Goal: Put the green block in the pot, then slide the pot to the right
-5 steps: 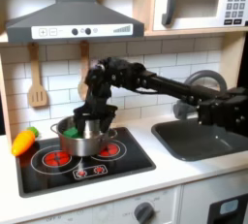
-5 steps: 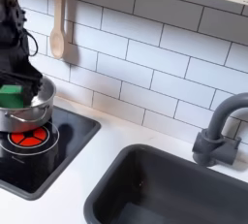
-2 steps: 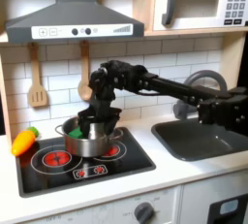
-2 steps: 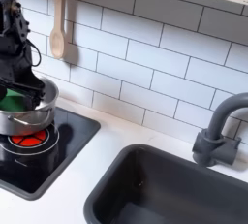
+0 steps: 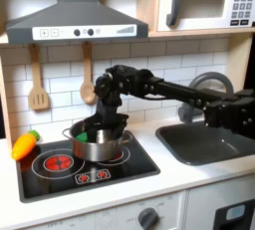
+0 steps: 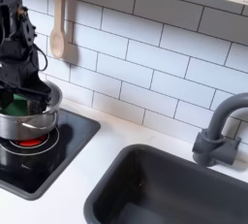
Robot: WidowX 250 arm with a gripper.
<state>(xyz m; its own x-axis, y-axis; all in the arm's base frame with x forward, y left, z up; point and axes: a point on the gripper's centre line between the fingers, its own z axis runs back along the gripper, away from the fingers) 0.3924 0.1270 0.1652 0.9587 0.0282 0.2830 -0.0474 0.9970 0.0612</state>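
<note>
The shiny steel pot [image 5: 100,152] stands on the black stovetop, over the right red burner in the first exterior view. Inside it, toward the first exterior view's left, lies the small green block [image 5: 83,134]. My gripper [image 5: 108,126] reaches down from the black arm and is wide open inside the pot. In the second exterior view the pot [image 6: 24,126] sits at the left edge with the green block [image 6: 16,105] inside, and the gripper [image 6: 39,90] is open inside it.
An orange carrot [image 5: 24,144] lies left of the stovetop [image 5: 60,182]. A dark sink [image 5: 209,142] with a grey faucet [image 5: 214,83] is on the first exterior view's right. A wooden spatula [image 5: 38,85] and a wooden spoon [image 6: 57,19] hang on the tiled wall.
The pot, with the green block in it, has slid toward the right in both exterior views, and the gripper has moved along with it.
</note>
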